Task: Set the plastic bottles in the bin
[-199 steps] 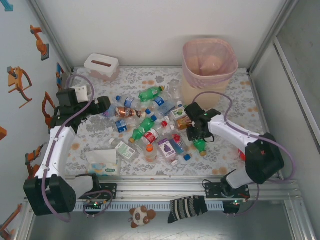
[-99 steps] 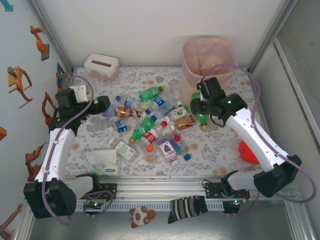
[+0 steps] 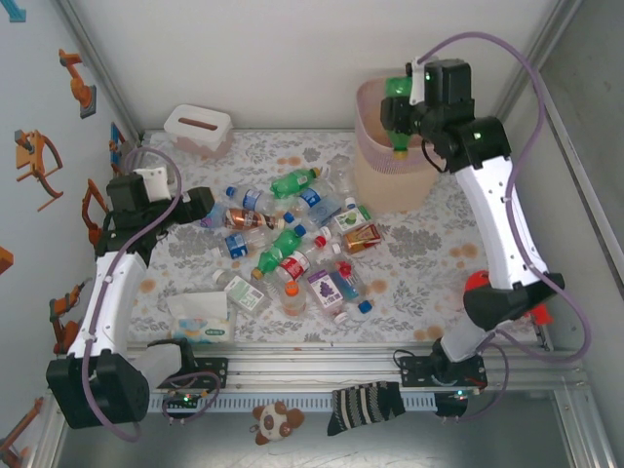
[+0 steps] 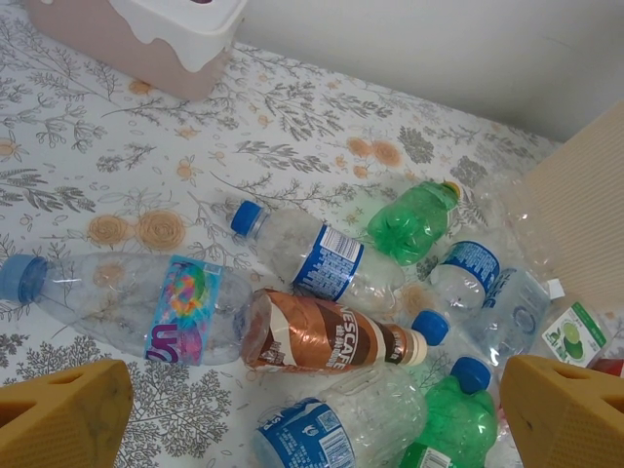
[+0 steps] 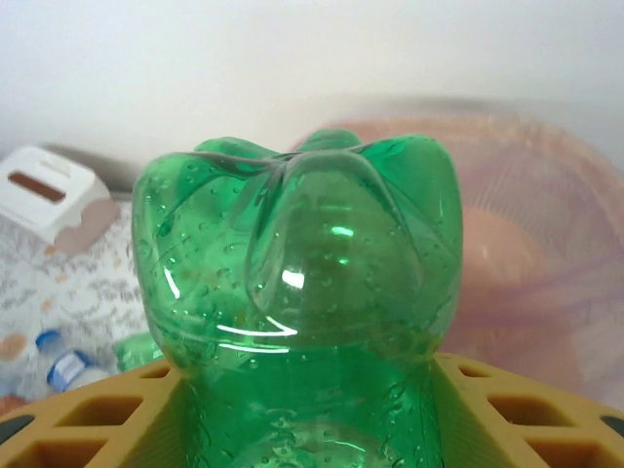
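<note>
Item: green bottle (image 5: 302, 283), clamped about its body in my right gripper (image 3: 405, 115). Position: above the bin (image 3: 385, 185), over the left part of its mouth as I judge it. Its long axis runs far to near, cap toward the near rim; tilt unclear. Left gripper (image 3: 200, 207): spread wide, empty, nearer the remaining bottles (image 3: 292, 249) on the table (image 3: 429, 244).

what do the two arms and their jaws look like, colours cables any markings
Left arm and right arm match: white shells on the long links, black blocks at joints and bases. A purple cable loops loosely along each. The jaws are blocky, yellow-orange; the right ones have square recesses. The right arm has a green light near its wrist.
</note>
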### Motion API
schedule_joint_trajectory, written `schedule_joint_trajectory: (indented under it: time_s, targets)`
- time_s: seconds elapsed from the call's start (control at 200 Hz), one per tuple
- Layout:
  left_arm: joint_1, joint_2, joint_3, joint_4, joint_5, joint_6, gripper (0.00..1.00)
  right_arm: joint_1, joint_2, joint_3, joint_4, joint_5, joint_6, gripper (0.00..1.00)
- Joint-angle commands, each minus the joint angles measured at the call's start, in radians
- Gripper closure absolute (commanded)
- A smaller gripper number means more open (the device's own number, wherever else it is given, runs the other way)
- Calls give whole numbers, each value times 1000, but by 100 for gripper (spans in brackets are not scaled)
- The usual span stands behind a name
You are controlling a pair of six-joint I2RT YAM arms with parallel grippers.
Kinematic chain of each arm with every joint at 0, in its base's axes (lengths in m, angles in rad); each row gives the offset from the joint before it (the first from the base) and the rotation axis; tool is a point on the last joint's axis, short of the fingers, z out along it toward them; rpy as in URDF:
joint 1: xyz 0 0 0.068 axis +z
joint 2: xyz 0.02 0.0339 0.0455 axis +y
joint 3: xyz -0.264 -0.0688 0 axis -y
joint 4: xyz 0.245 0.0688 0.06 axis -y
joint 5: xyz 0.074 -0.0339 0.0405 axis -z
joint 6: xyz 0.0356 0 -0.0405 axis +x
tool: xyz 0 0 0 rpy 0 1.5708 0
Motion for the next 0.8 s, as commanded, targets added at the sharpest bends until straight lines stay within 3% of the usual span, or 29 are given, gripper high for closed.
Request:
schedule_joint_trajectory:
  time_s: [0.0, 0.396, 0.796]
  targets:
    - [7, -18, -12, 27, 34, 17, 4, -48, 80, 111, 45, -60, -35, 43]
    - [9, -34, -27, 45, 47, 9, 4, -131, 342, 310, 95, -166, -20, 43]
    - [8, -89, -51, 59, -1, 17, 4, -144, 524, 387, -112, -201, -21, 44]
